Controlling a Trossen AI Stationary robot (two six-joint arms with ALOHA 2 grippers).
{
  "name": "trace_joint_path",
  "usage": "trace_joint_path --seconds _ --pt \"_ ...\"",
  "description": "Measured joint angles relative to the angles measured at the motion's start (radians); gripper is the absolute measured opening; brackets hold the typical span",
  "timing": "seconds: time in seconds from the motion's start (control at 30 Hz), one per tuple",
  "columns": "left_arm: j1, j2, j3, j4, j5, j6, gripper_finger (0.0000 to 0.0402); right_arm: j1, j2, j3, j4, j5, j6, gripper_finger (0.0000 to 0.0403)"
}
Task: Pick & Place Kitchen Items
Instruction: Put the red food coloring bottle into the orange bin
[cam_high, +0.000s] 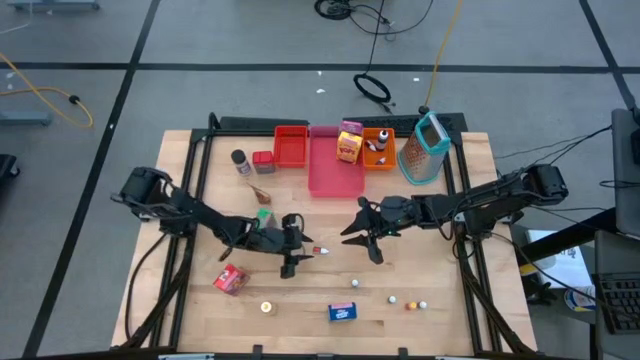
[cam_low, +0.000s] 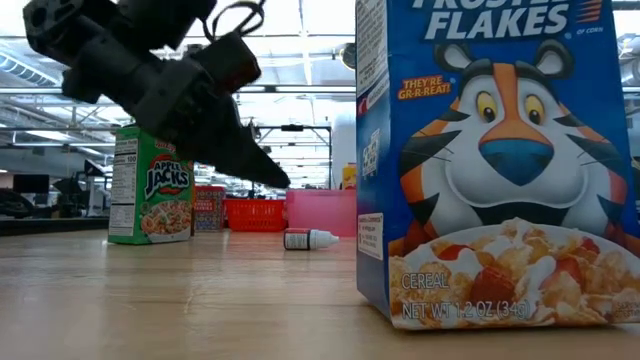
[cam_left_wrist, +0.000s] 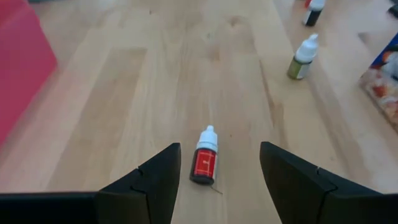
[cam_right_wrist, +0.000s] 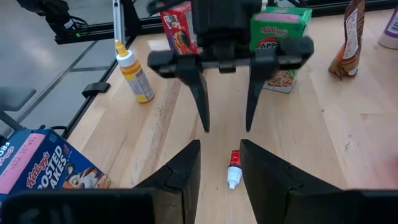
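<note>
A small white-capped bottle with a red label (cam_left_wrist: 204, 163) lies on its side on the wooden table (cam_high: 300, 300), between the two arms (cam_high: 320, 249). My left gripper (cam_left_wrist: 219, 149) is open and slants down over it. One finger stands on each side of the bottle, and neither touches it. In the low view the left gripper (cam_low: 270, 175) hangs above and left of the bottle (cam_low: 308, 239). My right gripper (cam_right_wrist: 221, 144) hovers higher on the bottle's right, open a little with nothing between its fingers. It faces the left gripper (cam_right_wrist: 227, 129).
Red (cam_high: 290, 145), pink (cam_high: 335, 170) and orange (cam_high: 378, 150) trays and a grater (cam_high: 425, 150) line the far edge. A green cereal box (cam_low: 152, 185), a blue cereal box (cam_low: 490, 160), a red box (cam_high: 230, 280), a dark-capped shaker (cam_high: 240, 160), a yellow bottle (cam_right_wrist: 134, 71) and small pieces (cam_high: 410, 303) lie around.
</note>
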Motion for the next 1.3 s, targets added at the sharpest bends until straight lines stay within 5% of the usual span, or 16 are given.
trace_joint_path --seconds 1.3 --pt "0.035 0.215 0.079 0.021 0.029 -0.013 0.0220 0.000 0.000 -0.004 0.003 0.000 -0.004 0.0105"
